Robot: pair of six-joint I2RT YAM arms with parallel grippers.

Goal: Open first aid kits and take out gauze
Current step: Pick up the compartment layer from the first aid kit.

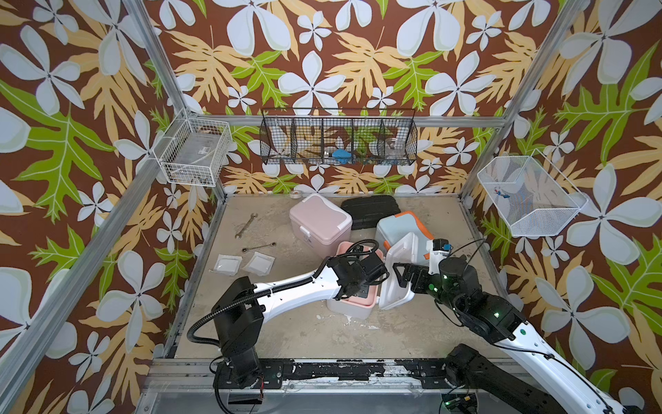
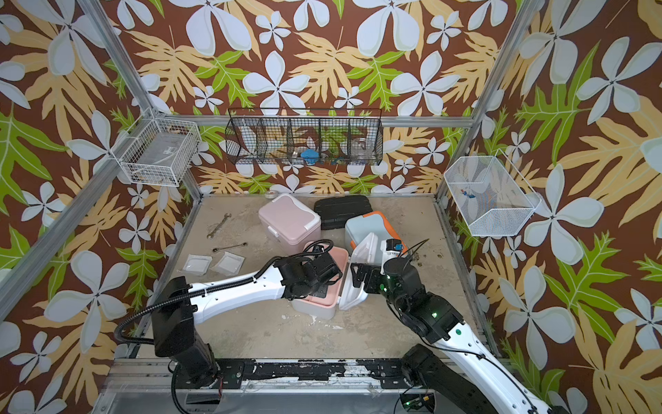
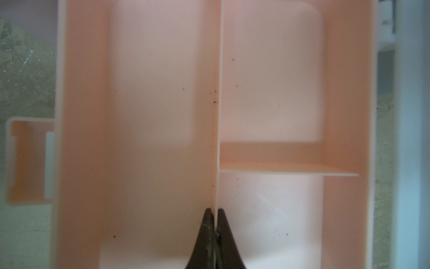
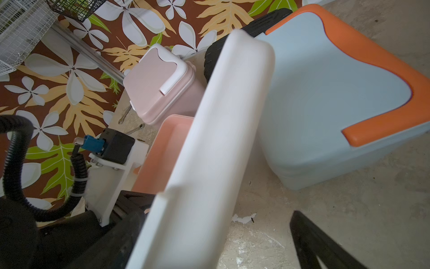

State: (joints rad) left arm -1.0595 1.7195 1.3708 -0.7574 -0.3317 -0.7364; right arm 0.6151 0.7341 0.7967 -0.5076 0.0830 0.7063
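The left arm [image 1: 286, 292] is based at the bench's front edge, left of middle, and stretches toward the bench's middle with its wrist bent down. The left gripper [image 3: 214, 210] points down at a slant, its fingers [image 3: 203, 237] pinched together on a thin divider [image 3: 218, 116]. The right arm [image 1: 530, 335] slants in from the front right corner, wrist aimed at the left wrist. The right gripper [image 1: 400, 275] has its jaws spread wide with a lid [image 4: 221, 116] between them. One finger [image 4: 311, 242] stands clear of the lid; the other is hidden.
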